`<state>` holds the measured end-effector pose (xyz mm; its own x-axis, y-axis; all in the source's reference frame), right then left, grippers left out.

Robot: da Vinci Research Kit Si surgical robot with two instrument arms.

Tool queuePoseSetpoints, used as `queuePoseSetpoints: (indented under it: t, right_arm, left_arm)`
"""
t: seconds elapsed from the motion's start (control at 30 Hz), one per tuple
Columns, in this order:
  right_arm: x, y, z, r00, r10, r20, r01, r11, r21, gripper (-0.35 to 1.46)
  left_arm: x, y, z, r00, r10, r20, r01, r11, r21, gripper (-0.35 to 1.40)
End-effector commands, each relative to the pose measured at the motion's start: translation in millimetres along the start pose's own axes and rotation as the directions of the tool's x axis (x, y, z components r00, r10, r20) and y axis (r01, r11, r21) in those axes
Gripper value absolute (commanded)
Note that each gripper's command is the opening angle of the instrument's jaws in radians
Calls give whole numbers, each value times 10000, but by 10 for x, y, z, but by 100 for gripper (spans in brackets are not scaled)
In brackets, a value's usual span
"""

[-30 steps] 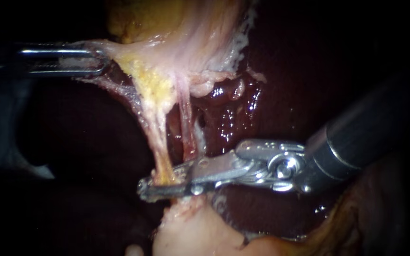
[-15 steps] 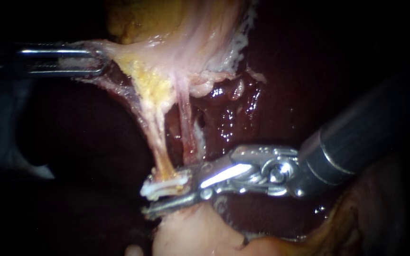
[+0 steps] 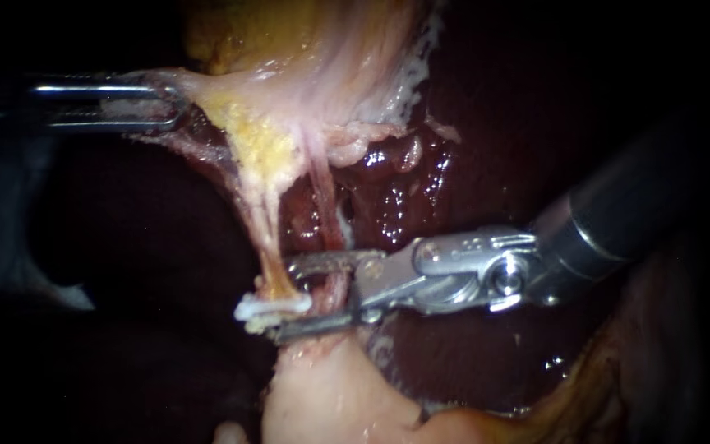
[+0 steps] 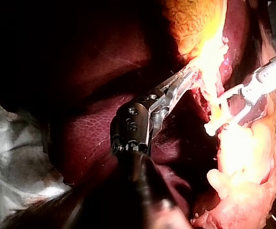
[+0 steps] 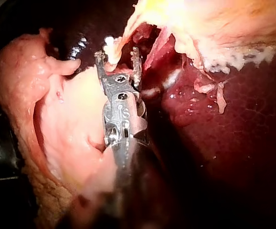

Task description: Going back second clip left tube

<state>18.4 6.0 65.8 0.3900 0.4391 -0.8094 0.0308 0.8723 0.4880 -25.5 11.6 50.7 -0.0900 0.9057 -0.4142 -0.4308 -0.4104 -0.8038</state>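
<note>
Found the claw (image 3: 285, 300) of the right instrument (image 3: 470, 267) spread, with a clear gap between its halves, at lower centre of frame and pinching nothing. Noted a white clip (image 3: 273, 307) at the claw's tips, reaching just past them toward frame left, set crosswise on the lower end of the left tube (image 3: 269, 230). Appears touched from beneath by the lower half and cleared above by the upper half. Made out this one clip only; cannot confirm another.

Traced the left tube from top to bottom of frame, slightly slanted, and so roughly square to the claw's left-pointing line. Noted the pink right tube (image 3: 322, 205) showing through the gap in the endoscope view. Placed by the right wrist view beside the claw, not inside it.

Judged: retreat lies toward frame right, along the shaft, with the claw kept spread until clear of clip and tubes. Right instrument plainly the nearer.

Further out, upper left: claw of the left instrument (image 3: 76, 103) pressed together on pale tissue (image 3: 207, 90), drawing it taut toward the left edge. Dark liver (image 3: 470, 123) behind.
</note>
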Motion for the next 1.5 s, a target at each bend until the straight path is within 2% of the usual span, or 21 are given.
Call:
queuePoseSetpoints:
  t: [0.03,0.17,0.37,0.5,0.97,1.3,1.5]
  right_arm:
    - [0,-1,-4,9999,-130,15,130,9999,-7,50]
    - [2,-4,-24,9975,-703,44,704,9975,-28,50]
    - [3,-10,-62,9934,-1146,34,1146,9933,121,50]
    - [3,-12,-84,9904,-1379,85,1379,9904,7,50]
    - [15,-1,-157,9844,-1742,258,1750,9841,-314,49]
    - [20,4,-165,9851,-1694,299,1705,9845,-405,49]
    - [20,4,-165,9851,-1694,299,1706,9845,-407,50]
  left_arm:
    - [0,0,0,10000,3,0,-3,10000,7,-35]
    - [0,0,0,10000,4,0,-4,10000,6,-35]
    - [-1,0,-1,10000,6,1,-6,10000,5,-35]
    - [-1,0,0,10000,9,1,-9,10000,4,-35]
    - [-1,0,-1,10000,9,3,-9,10000,2,-35]
    - [-1,-2,1,10000,15,0,-15,10000,3,-35]
    - [-6,-6,13,10000,-5,-41,6,10000,62,-35]
